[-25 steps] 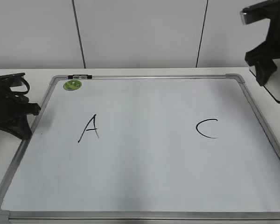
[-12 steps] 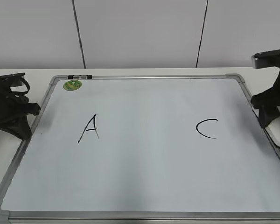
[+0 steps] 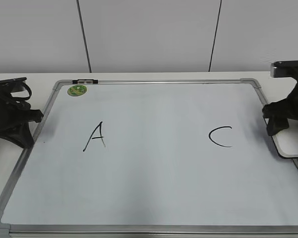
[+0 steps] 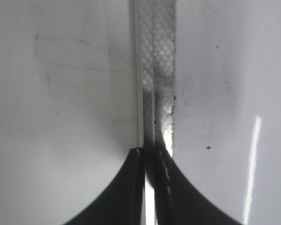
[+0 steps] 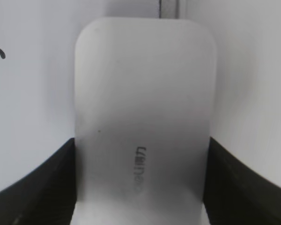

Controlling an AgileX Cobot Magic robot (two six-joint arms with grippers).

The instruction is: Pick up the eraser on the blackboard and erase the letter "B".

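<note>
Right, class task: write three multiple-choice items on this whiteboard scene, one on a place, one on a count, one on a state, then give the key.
1. Where is the green magnet?
A. top left of the blackboard
B. beside the C
C. off the board

2. How many letters are on the board?
A. one
B. two
C. three

3. How does the right gripper stand?
A. empty above the A
B. shut, resting on the table
C. fingers either side of the eraser

Key: 1 A, it sits by the top left corner. 2 B, only A and C show. 3 C, dark fingers flank the white block.
</note>
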